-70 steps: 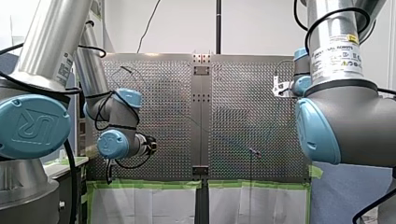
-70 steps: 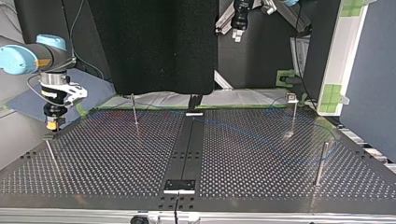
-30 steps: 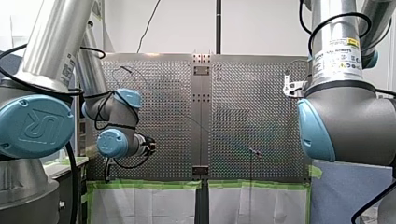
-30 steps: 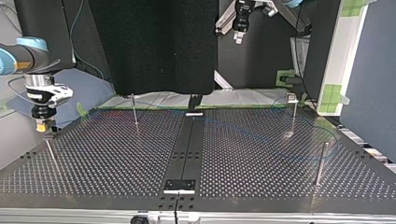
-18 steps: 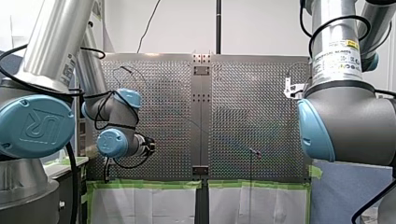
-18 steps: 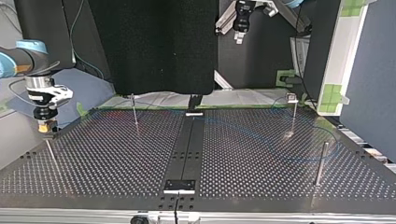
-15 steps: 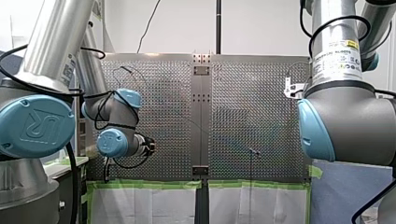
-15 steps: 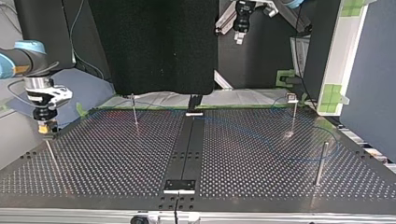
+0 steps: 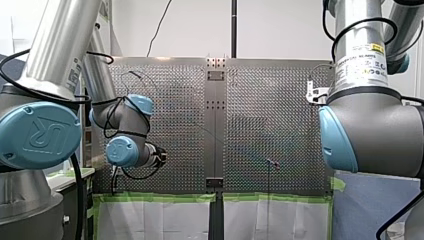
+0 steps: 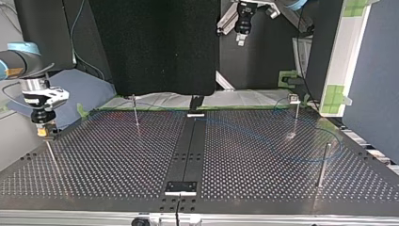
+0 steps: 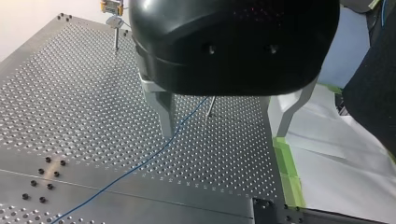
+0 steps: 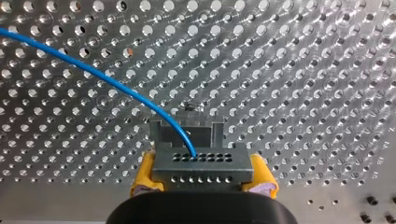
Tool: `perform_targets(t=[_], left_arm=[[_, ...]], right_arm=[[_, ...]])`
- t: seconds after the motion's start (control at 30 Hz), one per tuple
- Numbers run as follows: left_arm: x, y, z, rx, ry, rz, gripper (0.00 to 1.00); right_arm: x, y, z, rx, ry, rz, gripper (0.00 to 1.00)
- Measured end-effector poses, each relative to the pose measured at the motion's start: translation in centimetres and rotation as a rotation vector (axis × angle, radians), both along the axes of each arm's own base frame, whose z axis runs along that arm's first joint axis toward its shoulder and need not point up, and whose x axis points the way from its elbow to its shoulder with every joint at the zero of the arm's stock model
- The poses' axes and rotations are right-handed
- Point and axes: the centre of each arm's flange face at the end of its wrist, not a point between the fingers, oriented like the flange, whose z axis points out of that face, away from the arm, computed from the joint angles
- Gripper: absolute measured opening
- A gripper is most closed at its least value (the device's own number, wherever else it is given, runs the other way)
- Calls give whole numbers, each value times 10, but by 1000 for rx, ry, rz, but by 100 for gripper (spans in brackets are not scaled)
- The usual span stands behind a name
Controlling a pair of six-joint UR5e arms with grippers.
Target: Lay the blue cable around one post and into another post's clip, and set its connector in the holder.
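Note:
My right gripper [image 12: 201,184] is shut, its yellow pads [image 12: 144,175] clamped on the grey connector [image 12: 201,163]. The blue cable [image 12: 93,74] leaves the connector's face and arcs away over the perforated plate. Just beyond the connector stands a small grey holder bracket [image 12: 187,128]. In the top view my right gripper [image 10: 43,132] hangs at the far left, above a thin post [image 10: 51,157]. The cable [image 10: 263,136] lies faintly across the plate and loops near the right-hand posts. My left gripper [image 11: 229,126] is open above the cable [image 11: 140,163], holding nothing.
A slim post [image 10: 135,110] stands at the back left, a clip-topped post [image 10: 295,110] at the back right and a plain post [image 10: 323,162] nearer the front right. A dark centre rail [image 10: 188,146] splits the plate. Green tape [image 11: 286,163] edges the plate.
My right gripper has carried the connector a little further toward the top view's left edge. The cable loop at the right has shifted slightly. My left arm has barely moved.

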Motion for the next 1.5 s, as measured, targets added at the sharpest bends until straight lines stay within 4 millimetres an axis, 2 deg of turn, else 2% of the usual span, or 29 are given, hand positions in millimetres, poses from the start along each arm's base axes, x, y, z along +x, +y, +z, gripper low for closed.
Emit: perform_targets(t=[0.5, 1.5], left_arm=[[-2, 1, -1, 16, 16, -1, 98], [-2, 2, -1, 17, 17, 1, 98]], right_arm=[[-4, -13, -22, 29, 9, 33, 0], [2, -20, -12, 13, 7, 63, 0]])
